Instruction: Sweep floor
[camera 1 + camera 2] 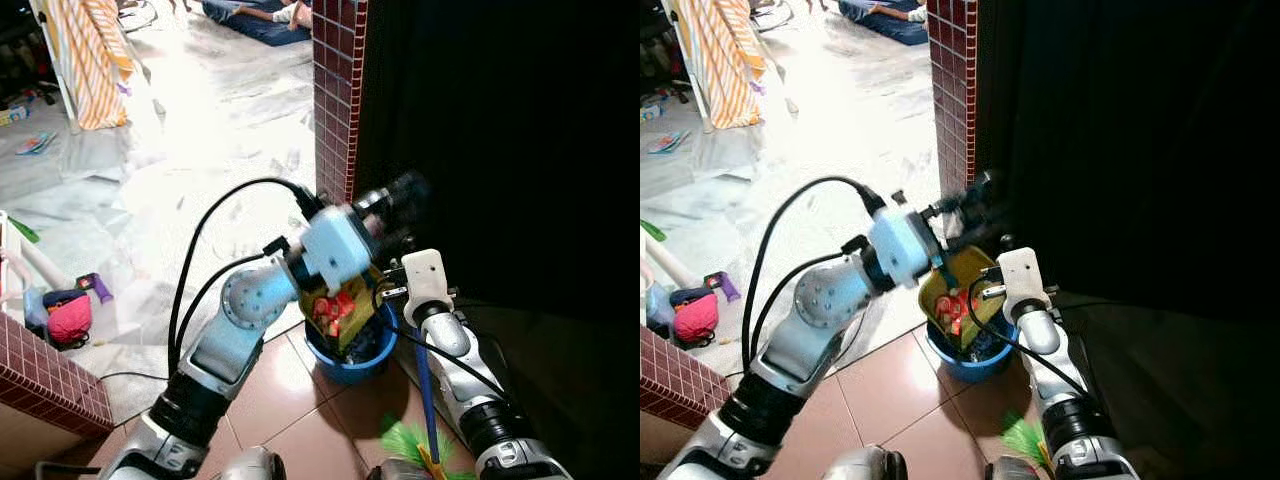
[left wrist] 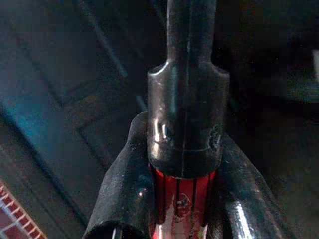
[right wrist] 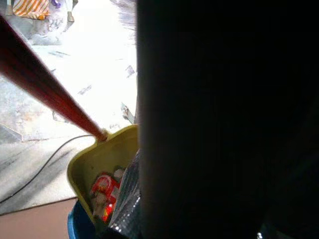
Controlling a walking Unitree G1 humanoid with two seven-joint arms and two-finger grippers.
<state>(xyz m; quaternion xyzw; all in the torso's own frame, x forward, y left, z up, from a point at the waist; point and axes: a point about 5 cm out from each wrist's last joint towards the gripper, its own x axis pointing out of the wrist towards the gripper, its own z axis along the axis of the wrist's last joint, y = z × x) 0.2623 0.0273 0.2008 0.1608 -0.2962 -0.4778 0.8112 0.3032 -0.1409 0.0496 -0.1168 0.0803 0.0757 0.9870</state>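
My left gripper (image 1: 398,205) is shut on the dustpan's handle (image 2: 182,199), a red stick with a black cap. The yellow dustpan (image 1: 345,305) hangs tilted over a blue bucket (image 1: 352,367) on the tiled floor, with red litter (image 3: 102,186) lying in it. My right gripper (image 1: 392,290) sits close beside the dustpan, above the bucket's rim. A broom with a blue stick (image 1: 426,390) and green bristles (image 1: 405,438) stands along my right forearm. Much of the right wrist view is dark.
A red-tiled pillar (image 1: 335,100) rises just behind the bucket, with a dark opening to its right. A low brick wall (image 1: 40,370) and bags and toys (image 1: 68,318) are at the left. Beyond lies bright sheeted floor, a striped cloth (image 1: 90,60) and a person on a mat (image 1: 270,15).
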